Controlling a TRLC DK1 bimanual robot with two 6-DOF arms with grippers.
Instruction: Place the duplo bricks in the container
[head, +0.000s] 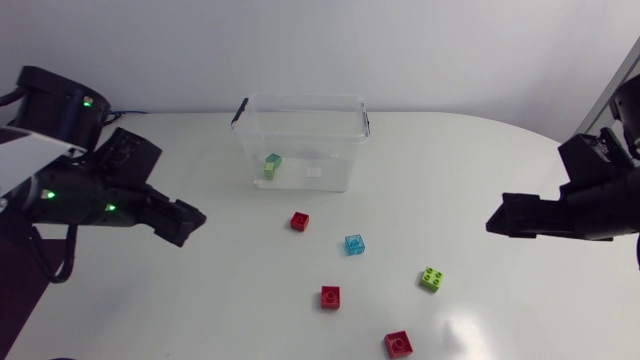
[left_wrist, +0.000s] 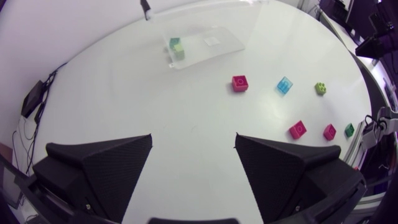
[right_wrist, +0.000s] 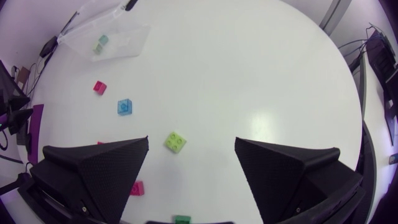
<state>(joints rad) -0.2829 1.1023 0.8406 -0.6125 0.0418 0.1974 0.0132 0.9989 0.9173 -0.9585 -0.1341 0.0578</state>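
A clear plastic container (head: 300, 138) stands at the back middle of the table, with a green and a teal brick (head: 272, 165) inside. On the table in front of it lie a red brick (head: 299, 221), a blue brick (head: 354, 244), a lime brick (head: 431, 279) and two more red bricks (head: 330, 297) (head: 398, 343). My left gripper (head: 190, 222) hovers open at the left, well short of the bricks. At the right, my right gripper (head: 500, 220) is open, with the lime brick (right_wrist: 175, 142) on the table ahead of its fingers. Neither holds anything.
A dark green brick (left_wrist: 349, 130) lies near the table's front edge, past the red ones (left_wrist: 298, 129). The container (left_wrist: 199, 43) has black handle clips. Bare white tabletop lies between each gripper and the bricks.
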